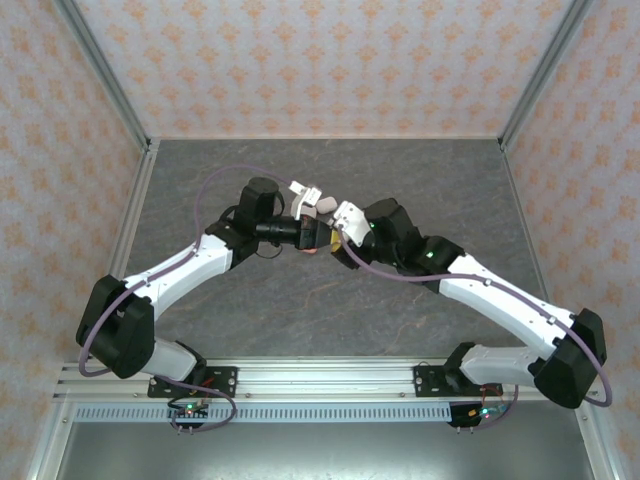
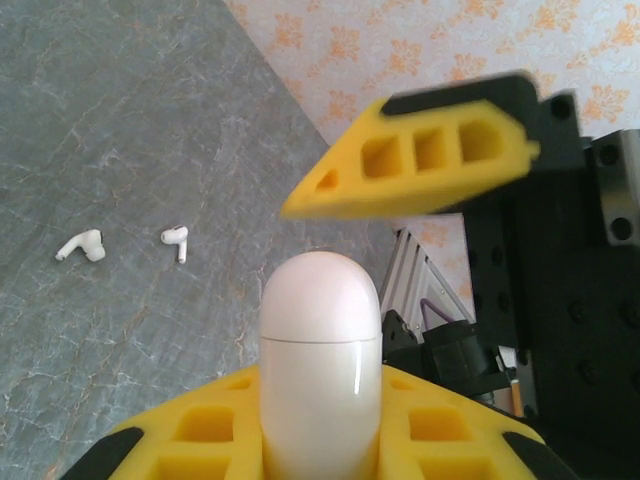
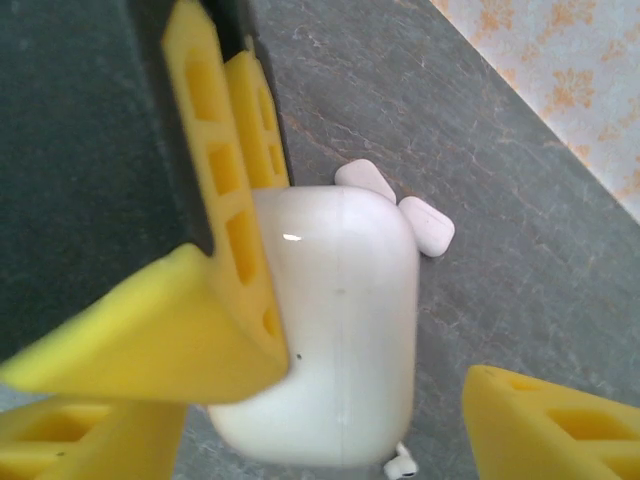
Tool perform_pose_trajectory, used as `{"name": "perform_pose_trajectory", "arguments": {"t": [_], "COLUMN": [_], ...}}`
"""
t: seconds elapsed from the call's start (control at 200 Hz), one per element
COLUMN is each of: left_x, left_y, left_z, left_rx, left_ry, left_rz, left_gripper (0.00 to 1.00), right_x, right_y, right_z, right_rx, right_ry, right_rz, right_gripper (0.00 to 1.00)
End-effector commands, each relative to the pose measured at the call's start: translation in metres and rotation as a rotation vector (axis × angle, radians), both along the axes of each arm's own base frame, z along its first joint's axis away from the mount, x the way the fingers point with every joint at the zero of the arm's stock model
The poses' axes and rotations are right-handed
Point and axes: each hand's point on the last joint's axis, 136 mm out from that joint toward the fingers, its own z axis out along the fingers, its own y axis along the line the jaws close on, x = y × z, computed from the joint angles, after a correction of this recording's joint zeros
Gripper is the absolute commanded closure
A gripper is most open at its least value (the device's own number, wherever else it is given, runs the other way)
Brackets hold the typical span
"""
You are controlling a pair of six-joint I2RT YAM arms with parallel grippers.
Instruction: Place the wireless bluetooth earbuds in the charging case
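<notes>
Student: Earbuds point(image 2: 82, 245), where are they, and how will they handle?
Tutor: Two white ones lie near each other on the grey table point(image 2: 120, 100). They are probably light, hard and slick; pinch the bulb end, not the thin stem.
Student: And the case point(image 2: 320, 330)?
Tutor: Lid down, held up off the table, clamped by its lower half in the left gripper point(image 2: 320, 440). The glossy, rigid shell is likely to slip. The right gripper point(image 3: 360, 385) has its jaws apart on either side of it, gripping nothing.

No text, brand or number is legible, even on the charging case point(image 2: 320, 350).
</notes>
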Motion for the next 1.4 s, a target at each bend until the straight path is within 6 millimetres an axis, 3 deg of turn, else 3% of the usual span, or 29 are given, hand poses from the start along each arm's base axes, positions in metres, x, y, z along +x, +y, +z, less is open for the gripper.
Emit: {"name": "perform_pose_trajectory", "arguments": {"t": [0.0,0.06,0.27,0.4,0.556,0.906,1.396], "left_x": [0.004,0.008,0.017,0.014,0.001,-0.023,-0.032], "left_y": [0.003,0.005,0.018,0.031,0.038,0.032,0.028], "left_z": [0.025,0.024,0.040,0.058,0.076,0.088,0.087], "left_rx": [-0.002,0.013,-0.016,-0.097,-0.151,-0.174,-0.162], "left_ry": [-0.112,-0.132,-0.308,-0.454,-0.569,-0.661,-0.687], "left_rz": [0.030,0.057,0.164,0.245,0.267,0.204,0.154], "left_gripper": [0.85,0.86,1.00,1.00,1.00,1.00,1.00], "right_x": [-0.016,-0.024,-0.028,-0.023,-0.016,-0.002,0.012], "right_y": [-0.004,-0.005,-0.023,-0.028,-0.021,0.003,0.004], "right_z": [0.015,0.020,0.048,0.076,0.087,0.091,0.101], "right_rx": [0.076,0.127,0.432,0.734,0.875,0.890,0.881], "right_ry": [0.048,0.077,0.194,0.286,0.325,0.333,0.292], "right_rz": [0.022,0.031,0.012,0.038,0.059,0.080,0.047], "right_gripper": [0.10,0.00,0.01,0.01,0.01,0.04,0.12]}}
